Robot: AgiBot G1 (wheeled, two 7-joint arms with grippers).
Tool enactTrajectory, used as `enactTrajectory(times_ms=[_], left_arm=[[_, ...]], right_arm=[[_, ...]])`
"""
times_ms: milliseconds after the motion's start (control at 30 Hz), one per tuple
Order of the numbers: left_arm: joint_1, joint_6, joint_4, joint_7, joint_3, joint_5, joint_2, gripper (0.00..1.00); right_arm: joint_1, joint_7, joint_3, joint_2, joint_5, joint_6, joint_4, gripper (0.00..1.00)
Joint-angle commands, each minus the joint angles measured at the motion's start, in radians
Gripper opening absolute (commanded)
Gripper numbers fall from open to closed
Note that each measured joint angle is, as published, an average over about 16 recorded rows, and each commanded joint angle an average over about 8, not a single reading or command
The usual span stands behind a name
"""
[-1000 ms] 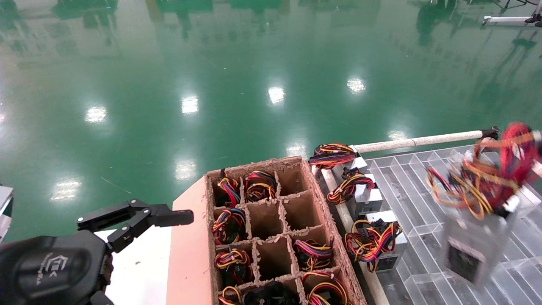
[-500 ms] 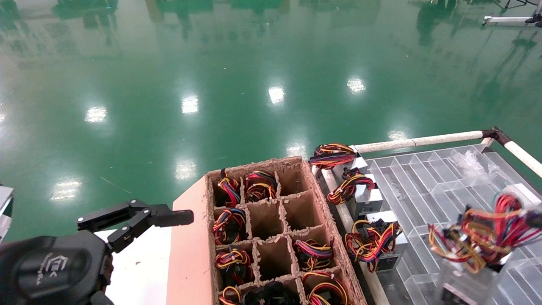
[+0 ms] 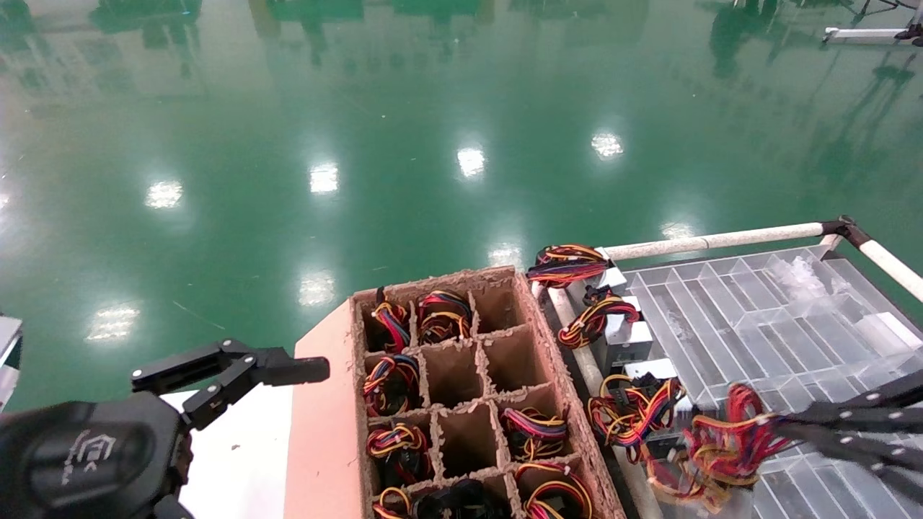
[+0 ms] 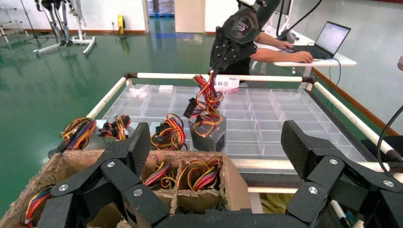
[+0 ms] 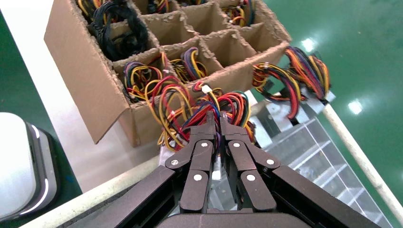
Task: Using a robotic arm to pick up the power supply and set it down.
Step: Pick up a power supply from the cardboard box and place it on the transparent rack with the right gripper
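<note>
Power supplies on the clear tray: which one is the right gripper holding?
The power supply nearest the robot in the row: right gripper is shut on its loose wire tangle. The other three sit free with bundled wires.

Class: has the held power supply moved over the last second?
Yes. The power supply, gripped by its wires in the right gripper, has come down and leftward across the clear tray toward the cardboard box.

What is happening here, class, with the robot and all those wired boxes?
The right pincer is shut on the wires of the power supply, holding it over the clear divided tray next to the other supplies lined up beside the cardboard crate. Whether the box rests on the tray is unclear. The left pincer hangs open, away from the work.
</note>
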Motion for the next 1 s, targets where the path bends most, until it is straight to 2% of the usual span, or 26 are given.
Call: enactTrajectory(times_ms=[33, 433, 900, 967, 1000], left_arm=[[0.000, 0.000, 0.000, 0.000, 0.000, 0.000, 0.000, 1.00], [0.000, 0.000, 0.000, 0.000, 0.000, 0.000, 0.000, 1.00], [0.000, 0.000, 0.000, 0.000, 0.000, 0.000, 0.000, 1.00], [0.000, 0.000, 0.000, 0.000, 0.000, 0.000, 0.000, 1.00], [0.000, 0.000, 0.000, 0.000, 0.000, 0.000, 0.000, 1.00]], right_arm=[[0.006, 0.008, -0.006, -0.017, -0.015, 0.003, 0.017, 0.00], [0.018, 0.022, -0.039, -0.083, -0.062, 0.000, 0.002, 0.00], [-0.079, -0.066, -0.043, -0.076, -0.031, 0.045, -0.119, 0.00], [-0.099, -0.087, -0.042, -0.070, -0.021, 0.052, -0.139, 0.09], [-0.108, -0.097, -0.041, -0.067, -0.017, 0.057, -0.148, 0.21]])
